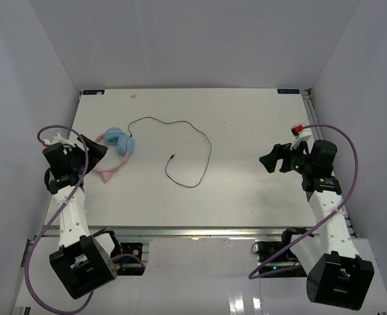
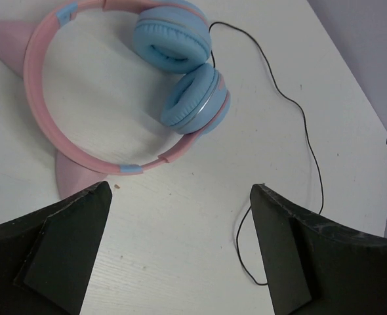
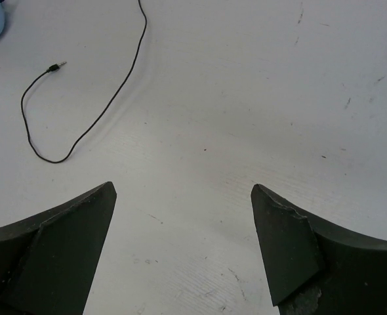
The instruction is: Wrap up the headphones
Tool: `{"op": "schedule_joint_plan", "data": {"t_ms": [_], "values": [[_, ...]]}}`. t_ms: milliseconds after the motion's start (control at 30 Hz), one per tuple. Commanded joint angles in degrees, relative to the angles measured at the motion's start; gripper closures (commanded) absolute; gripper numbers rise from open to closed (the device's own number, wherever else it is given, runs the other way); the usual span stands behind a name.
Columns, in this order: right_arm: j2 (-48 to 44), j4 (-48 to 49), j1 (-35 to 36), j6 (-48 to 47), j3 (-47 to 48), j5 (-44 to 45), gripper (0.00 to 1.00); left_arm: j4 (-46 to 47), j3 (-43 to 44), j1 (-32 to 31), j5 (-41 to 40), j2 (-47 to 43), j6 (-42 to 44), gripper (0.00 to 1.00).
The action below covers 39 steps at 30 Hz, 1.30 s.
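The headphones [image 1: 118, 149] lie flat at the table's left: two light-blue ear cups [image 2: 180, 65] and a pink headband [image 2: 39, 98] with cat ears. Their thin black cable [image 1: 203, 141] loops loosely across the middle of the table and ends in a plug [image 1: 172, 157]; the plug also shows in the right wrist view [image 3: 56, 66]. My left gripper [image 1: 96, 152] is open and empty, just left of the headphones, not touching them. My right gripper [image 1: 272, 159] is open and empty at the table's right, well away from the cable.
The white table [image 1: 246, 125] is boxed in by grey walls on three sides. Thick purple arm cables [image 1: 351, 157] hang beside both arms. A small red part [image 1: 299, 128] sits on the right arm near the table's right edge.
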Motion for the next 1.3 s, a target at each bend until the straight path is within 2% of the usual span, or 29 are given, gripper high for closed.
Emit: {"op": "schedule_joint_plan", "data": {"t_ms": [0,33,67,133,200,300,433,567,733,867,933,1000,1167,1267], "values": [[1.41,0.89,-0.21,-7.85,3.0,-13.1,0.1,1.52,-2.6,0.22,1.14,2.15,-1.46,0.02],[2.54,-3.77,-0.21,-20.7,4.06,-23.94,0.1,1.15,-2.16,0.22,0.26,3.47,-1.78,0.02],[3.77,-10.44,0.14,-30.71,5.64,-29.31,0.1,0.36,-1.63,0.22,-0.88,4.88,-2.48,0.02],[6.99,-16.13,1.83,-35.88,8.49,-35.21,0.1,-2.35,0.3,0.25,-5.68,9.36,-4.23,0.04],[11.02,-20.37,4.6,-41.25,9.77,-35.7,0.1,-5.1,2.95,0.31,-8.28,14.74,-4.66,0.07],[13.07,-18.54,9.26,-41.04,8.04,-31.89,0.1,-6.99,5.76,0.48,-9.66,21.22,-4.78,0.09],[12.18,-16.17,9.93,-40.47,5.66,-29.16,0.1,-8.78,9.23,0.54,-11.11,26.92,-3.91,0.11],[12.17,-15.54,10.2,-39.87,5.76,-28.42,0.1,-9.63,12.36,0.48,-13.31,34.01,-2.98,0.25],[12.13,-18.08,10.33,-42.17,6.42,-28.78,0.1,-9.93,16.59,0.4,-14.65,41.84,-2.35,0.31],[11.96,-18.69,10.25,-43.03,6.79,-28.32,0.1,-11.18,20.12,-0.32,-18.42,46.68,-0.41,0.47],[12.07,-19.0,10.19,-43.23,6.73,-28.43,0.1,-11.97,21.72,-0.99,-23.18,48.2,1.46,0.49],[12.13,-19.12,10.25,-43.23,6.79,-28.36,0.1,-12.22,22.69,-1.91,-28.34,48.82,3.11,0.6],[12.31,-19.04,10.16,-43.2,6.8,-27.61,0.1,-12.22,22.99,-5.05,-26.87,49.77,5.53,0.98],[12.31,-19.04,9.73,-43.29,6.54,-27.43,0.1,-12.3,23.59,-7.82,-22.31,47.11,7.08,1.0]]}}
